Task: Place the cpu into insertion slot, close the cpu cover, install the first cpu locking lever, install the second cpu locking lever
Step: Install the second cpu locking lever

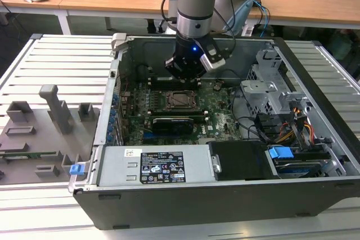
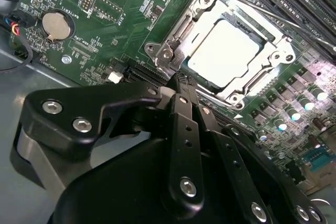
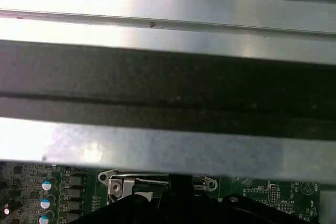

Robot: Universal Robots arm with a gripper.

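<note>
gripper: black jointed metal fingers drawn together, holding nothing, tips at socket edge | cpu: flat pale-silver square seated in insertion slot | cpu cover: thin steel frame lying over it | green circuit board around; open room above socket.

A slatted metal worktop carries an open computer case across the middle and right of the exterior view, and a grey fixture plate at its left.
</note>
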